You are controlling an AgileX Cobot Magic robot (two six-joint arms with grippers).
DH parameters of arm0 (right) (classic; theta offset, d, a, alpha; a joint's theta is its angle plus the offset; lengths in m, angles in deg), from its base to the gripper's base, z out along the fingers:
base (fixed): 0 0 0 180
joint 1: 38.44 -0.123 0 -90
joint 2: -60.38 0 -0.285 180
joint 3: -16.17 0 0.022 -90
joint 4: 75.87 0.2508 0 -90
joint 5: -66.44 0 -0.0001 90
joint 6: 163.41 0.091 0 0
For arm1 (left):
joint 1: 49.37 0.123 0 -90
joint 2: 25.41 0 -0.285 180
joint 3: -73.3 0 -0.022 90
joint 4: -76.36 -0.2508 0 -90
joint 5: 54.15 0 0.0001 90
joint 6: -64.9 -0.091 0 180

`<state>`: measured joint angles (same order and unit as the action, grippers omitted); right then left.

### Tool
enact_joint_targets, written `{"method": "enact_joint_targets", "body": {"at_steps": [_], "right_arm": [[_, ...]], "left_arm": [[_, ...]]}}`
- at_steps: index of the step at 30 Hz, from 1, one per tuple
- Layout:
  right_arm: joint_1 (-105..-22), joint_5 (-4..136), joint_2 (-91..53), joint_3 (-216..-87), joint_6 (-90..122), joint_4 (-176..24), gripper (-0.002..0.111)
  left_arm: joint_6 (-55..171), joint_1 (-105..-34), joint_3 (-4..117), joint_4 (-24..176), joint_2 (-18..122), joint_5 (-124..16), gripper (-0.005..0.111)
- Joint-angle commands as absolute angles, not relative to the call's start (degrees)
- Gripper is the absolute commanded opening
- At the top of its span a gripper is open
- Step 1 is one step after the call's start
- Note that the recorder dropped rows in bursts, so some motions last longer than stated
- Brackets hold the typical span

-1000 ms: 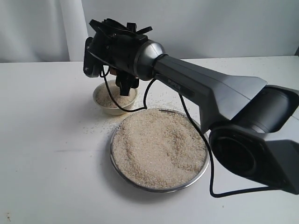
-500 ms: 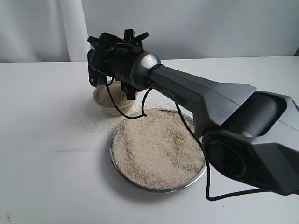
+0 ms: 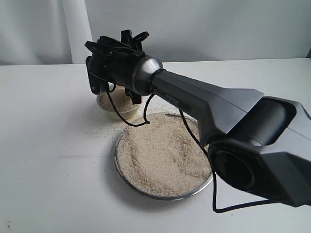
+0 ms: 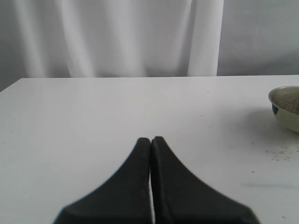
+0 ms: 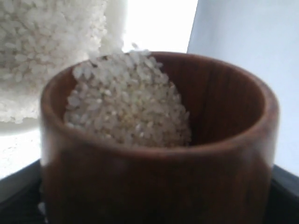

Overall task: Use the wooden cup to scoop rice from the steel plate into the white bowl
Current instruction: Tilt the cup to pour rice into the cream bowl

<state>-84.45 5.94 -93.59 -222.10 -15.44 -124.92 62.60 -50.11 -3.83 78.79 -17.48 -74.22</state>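
One hand is in the exterior view. Our right hand (image 3: 114,90) hangs over the white bowl (image 3: 108,112), its arm passing above the far edge of the steel plate (image 3: 116,158). Its jaws stand wide, clamped on the wooden cup (image 5: 159,182). In the right wrist view we see the cup tilted, rice (image 5: 128,107) heaped toward its lip, and the bowl's own rice just beyond. The plate sits on the white surface (image 3: 53,160) just beside the bowl and holds a broad bed of grains. Stray grains dot the surface near both. Our left hand (image 4: 150,144) hovers over the surface well apart, its jaws pressed together on nothing.
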Motion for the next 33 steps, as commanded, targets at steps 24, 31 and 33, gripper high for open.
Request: {"method": "enact_joint_targets", "body": {"at_steps": [24,31,33], "right_arm": [[-85.84,6.36,-90.99,-218.01,-18.97,-132.48,0.000],[-85.84,9.88,-90.99,-218.01,-18.75,-134.12,0.000],[-85.84,10.91,-90.99,-218.01,-18.65,-134.40,0.000]], "left_arm": [[62.82,-50.26,-3.92,78.77,-17.63,-73.89,0.000],[62.82,-50.26,-3.92,78.77,-17.63,-73.89,0.000],[62.82,-50.26,-3.92,78.77,-17.63,-73.89,0.000]]}}
